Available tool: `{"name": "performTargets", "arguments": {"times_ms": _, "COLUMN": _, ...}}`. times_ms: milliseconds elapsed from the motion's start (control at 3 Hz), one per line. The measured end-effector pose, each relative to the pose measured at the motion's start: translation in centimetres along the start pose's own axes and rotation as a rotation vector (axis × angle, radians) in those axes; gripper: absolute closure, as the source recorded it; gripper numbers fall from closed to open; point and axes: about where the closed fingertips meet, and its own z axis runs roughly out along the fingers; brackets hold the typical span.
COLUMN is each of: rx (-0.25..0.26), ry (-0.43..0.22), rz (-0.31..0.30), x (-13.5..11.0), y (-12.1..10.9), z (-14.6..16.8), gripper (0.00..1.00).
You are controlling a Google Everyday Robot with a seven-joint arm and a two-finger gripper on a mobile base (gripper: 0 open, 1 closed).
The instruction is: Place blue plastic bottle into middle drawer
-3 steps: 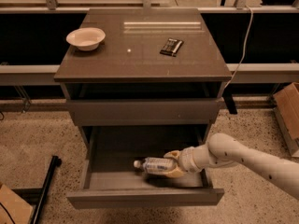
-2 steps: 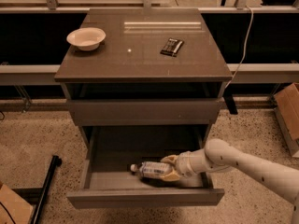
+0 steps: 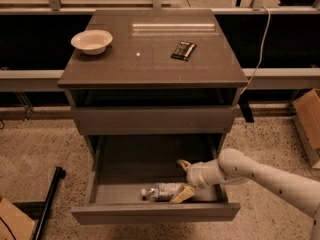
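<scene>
Placement looks done to me: blue plastic bottle point(image 3: 161, 191) lies in middle drawer point(image 3: 150, 212), gripper point(image 3: 183, 180) spread apart beside it, withdrawal outstanding.

The blue plastic bottle point(image 3: 161, 191) is clear, crinkly plastic with a pale label. It lies on the smooth, matt grey floor of the middle drawer point(image 3: 150, 213). The gripper point(image 3: 183, 180), inside the drawer at the bottle's right end, has tan fingers spread apart on a smooth white arm point(image 3: 265, 176). The cabinet top point(image 3: 150, 64) has a faint sheen.

Bottle point(image 3: 161, 191) end behind gripper point(image 3: 182, 180) in middle drawer point(image 3: 150, 213)
</scene>
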Motion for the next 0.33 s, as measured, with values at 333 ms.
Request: {"name": "performTargets", "arguments": {"times_ms": 333, "rx": 0.000, "ry": 0.000, "rz": 0.000, "x": 0.00, "y": 0.00, "z": 0.00, "gripper": 0.00}}
